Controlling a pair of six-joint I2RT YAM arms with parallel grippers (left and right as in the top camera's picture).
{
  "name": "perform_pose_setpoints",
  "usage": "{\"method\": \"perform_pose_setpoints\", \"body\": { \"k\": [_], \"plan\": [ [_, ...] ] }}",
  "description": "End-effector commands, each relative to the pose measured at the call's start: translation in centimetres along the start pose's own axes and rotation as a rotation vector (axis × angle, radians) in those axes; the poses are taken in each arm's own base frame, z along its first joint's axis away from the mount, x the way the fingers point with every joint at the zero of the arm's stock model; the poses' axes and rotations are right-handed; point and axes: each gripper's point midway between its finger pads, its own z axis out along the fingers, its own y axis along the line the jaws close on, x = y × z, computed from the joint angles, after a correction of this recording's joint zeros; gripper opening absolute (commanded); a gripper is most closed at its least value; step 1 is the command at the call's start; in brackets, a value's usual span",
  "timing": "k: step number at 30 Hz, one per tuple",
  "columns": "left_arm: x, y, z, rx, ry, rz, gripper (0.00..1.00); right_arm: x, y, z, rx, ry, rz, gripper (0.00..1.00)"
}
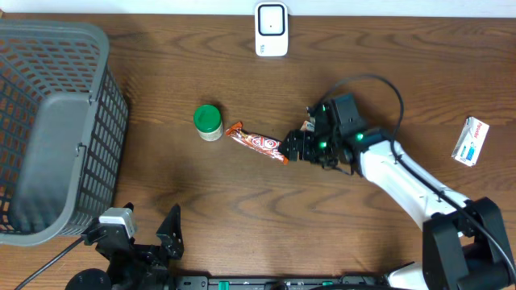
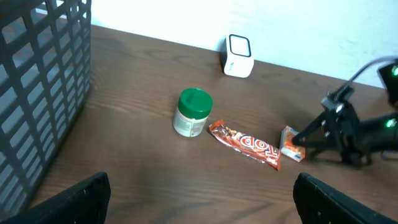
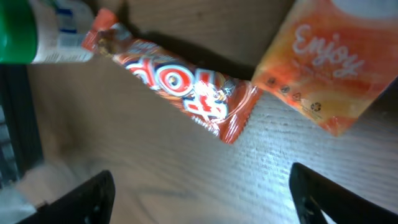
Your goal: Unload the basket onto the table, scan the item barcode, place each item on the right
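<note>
Pick-up step: right gripper [image 1: 292, 147] over candy bar [image 1: 258, 143]
Jaws apart, empty; next, clamp the bar, carry it to the scanner [image 1: 271, 28]

candy bar [image 1: 258, 144] | red-orange wrapper, lying flat, diagonal | scanner [image 1: 272, 29] | white, upright, far edge

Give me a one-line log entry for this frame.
right gripper open near candy bar | left gripper open, idle | nothing held | scanner untouched
</note>
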Motion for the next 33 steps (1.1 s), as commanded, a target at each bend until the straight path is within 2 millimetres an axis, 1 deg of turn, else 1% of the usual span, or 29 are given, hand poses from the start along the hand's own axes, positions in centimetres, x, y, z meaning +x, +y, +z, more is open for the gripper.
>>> {"method": "perform_pose_setpoints", "body": {
  "k": [1, 6, 9, 14, 18, 21, 24, 25, 26, 30, 33],
  "plan": [
    [0.1, -0.2, 0.0, 0.014, 0.002, 0.004, 0.94, 2.4, -1.4, 1.8, -0.032, 0.030, 0.155, 0.87],
    [0.1, -0.2, 0.0, 0.014, 0.002, 0.004, 0.94, 3.5, -2.8, 2.9, -0.049, 0.006, 0.225, 0.94],
    [0.1, -0.2, 0.0, 0.014, 0.002, 0.004, 0.94, 3.5, -3.7, 3.3, -0.031, -0.022, 0.240, 0.99],
    [0.1, -0.2, 0.0, 0.014, 0.002, 0.004, 0.94, 3.0, -4.0, 4.1, -0.038, -0.044, 0.230, 0.99],
    [0.1, -0.2, 0.0, 0.014, 0.002, 0.004, 0.94, 3.0, -4.7, 6.2, -0.054, -0.028, 0.256, 0.99],
    [0.1, -0.2, 0.0, 0.014, 0.002, 0.004, 0.95, 3.4, -4.8, 7.7, -0.095, 0.008, 0.255, 0.99],
    [0.1, -0.2, 0.0, 0.014, 0.002, 0.004, 0.94, 4.0, -5.4, 9.1, -0.105, 0.036, 0.262, 0.99],
    [0.1, -0.2, 0.0, 0.014, 0.002, 0.004, 0.94, 4.6, -6.2, 9.8, -0.089, 0.054, 0.274, 0.99],
    [0.1, -0.2, 0.0, 0.014, 0.002, 0.004, 0.94, 4.9, -6.5, 10.1, -0.083, 0.063, 0.280, 0.98],
    [0.1, -0.2, 0.0, 0.014, 0.002, 0.004, 0.95, 4.7, -6.2, 10.3, -0.108, 0.062, 0.253, 0.92],
    [0.1, -0.2, 0.0, 0.014, 0.002, 0.004, 0.94, 4.3, -6.0, 10.3, -0.120, 0.046, 0.208, 0.85]
  ]
}}
